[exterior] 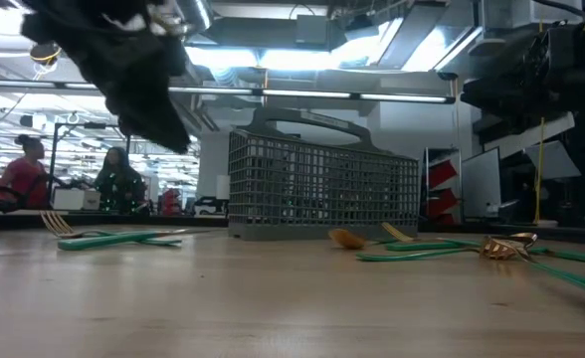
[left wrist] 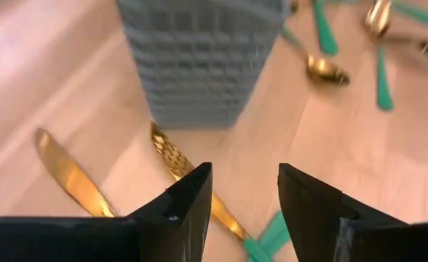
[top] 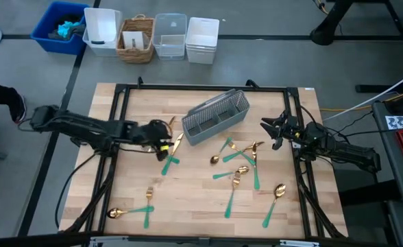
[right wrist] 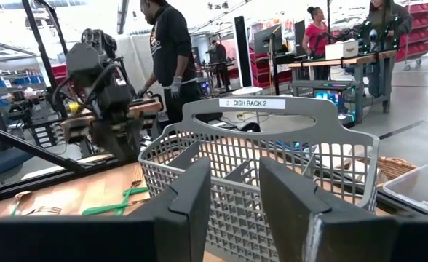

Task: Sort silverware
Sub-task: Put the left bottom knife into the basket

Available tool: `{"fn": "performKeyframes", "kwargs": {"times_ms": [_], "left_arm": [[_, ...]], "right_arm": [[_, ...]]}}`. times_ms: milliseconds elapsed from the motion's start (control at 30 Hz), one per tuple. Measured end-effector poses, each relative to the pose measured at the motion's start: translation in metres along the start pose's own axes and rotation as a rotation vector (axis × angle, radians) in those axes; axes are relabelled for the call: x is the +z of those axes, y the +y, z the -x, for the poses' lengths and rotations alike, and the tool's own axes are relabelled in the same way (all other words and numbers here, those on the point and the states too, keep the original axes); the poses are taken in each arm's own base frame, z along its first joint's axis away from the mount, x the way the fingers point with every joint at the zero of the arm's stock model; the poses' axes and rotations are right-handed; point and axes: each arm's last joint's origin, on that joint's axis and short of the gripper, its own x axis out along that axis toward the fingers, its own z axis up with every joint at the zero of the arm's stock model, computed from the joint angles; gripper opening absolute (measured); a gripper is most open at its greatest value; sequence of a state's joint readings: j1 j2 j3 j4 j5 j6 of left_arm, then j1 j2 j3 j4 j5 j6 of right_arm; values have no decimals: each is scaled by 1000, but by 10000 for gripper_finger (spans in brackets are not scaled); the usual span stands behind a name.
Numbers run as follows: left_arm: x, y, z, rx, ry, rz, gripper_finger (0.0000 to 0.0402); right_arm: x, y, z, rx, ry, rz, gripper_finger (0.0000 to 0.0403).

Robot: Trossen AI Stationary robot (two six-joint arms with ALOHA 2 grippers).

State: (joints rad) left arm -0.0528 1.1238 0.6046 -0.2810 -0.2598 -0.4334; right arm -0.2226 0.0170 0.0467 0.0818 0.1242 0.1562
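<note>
Gold-headed, teal-handled silverware [top: 239,171] lies scattered on the wooden table [top: 188,206], none of it visibly inside the grey wire-mesh caddy [top: 218,115], so the sorting looks barely begun. From above, roughly ten pieces can be counted, though overlaps make the figure uncertain: two crossed knives [top: 172,154] just beside the caddy's near end, a fork [top: 149,194] and a spoon [top: 116,213] towards the near left corner, a tangle of about five spoons and forks in the middle, and one spoon [top: 277,195] lying apart near the right edge. There is one caddy, and it is empty. The left gripper [top: 162,137] hangs over the crossed knives with its fingers apart and nothing between them. The right gripper [top: 273,129], likewise open and empty, waits to the right of the caddy. Five bins [top: 153,38] line the floor beyond the table.
</note>
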Motion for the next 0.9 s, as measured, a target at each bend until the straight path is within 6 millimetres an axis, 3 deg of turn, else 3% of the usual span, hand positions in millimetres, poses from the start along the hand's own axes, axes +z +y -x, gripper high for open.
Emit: {"fn": "performKeyframes", "kwargs": {"times_ms": [333,900], "left_arm": [[1,-17,-33,24,275,73,148],[-27,-23,-70,123,437,82,148]], "right_arm": [[0,0,0,0,1,0,120],[0,0,0,-1,1,1,120]]}}
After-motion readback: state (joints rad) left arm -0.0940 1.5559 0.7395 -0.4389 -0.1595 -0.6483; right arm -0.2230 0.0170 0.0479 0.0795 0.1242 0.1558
